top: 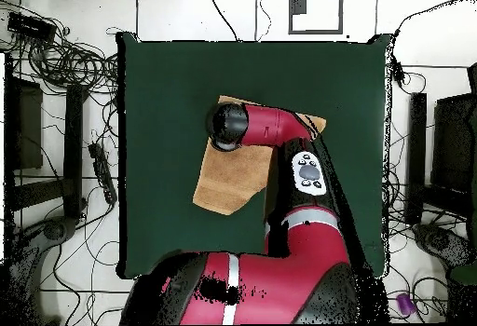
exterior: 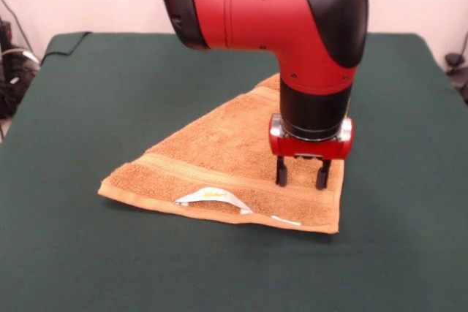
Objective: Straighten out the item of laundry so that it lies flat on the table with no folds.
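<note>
A front camera faced the robot low across the surface [exterior: 88, 107], while an overhead camera looked straight down; both showed the surface and arm [top: 279, 127].

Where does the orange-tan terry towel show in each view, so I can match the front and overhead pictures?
Front view: the orange-tan terry towel lies folded into a triangle at the centre of the dark green cloth-covered table, its white label on the near edge, under the open gripper.
Overhead view: the towel lies at the table's centre, partly hidden by the arm.
Shared landmark: the red and black arm above the towel.
</note>
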Robot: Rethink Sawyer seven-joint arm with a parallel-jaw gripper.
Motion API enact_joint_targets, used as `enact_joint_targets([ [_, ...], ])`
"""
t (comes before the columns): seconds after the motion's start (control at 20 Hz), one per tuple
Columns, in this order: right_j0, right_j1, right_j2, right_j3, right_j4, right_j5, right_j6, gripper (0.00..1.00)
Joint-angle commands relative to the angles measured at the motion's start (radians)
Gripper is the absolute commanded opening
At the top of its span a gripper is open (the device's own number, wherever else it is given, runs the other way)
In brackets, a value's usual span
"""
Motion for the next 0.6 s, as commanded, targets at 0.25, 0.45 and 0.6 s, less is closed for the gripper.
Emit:
enact_joint_targets([
  [0.25, 0.068, 0.116, 0.055, 0.049, 0.056, -0.072, 0.219, 1.00],
  [0.45, 0.078, 0.139, 0.044, 0.036, 0.053, -0.098, 0.229, 1.00],
  [0.6, 0.085, 0.167, 0.032, 0.016, 0.047, -0.127, 0.228, 1.00],
])
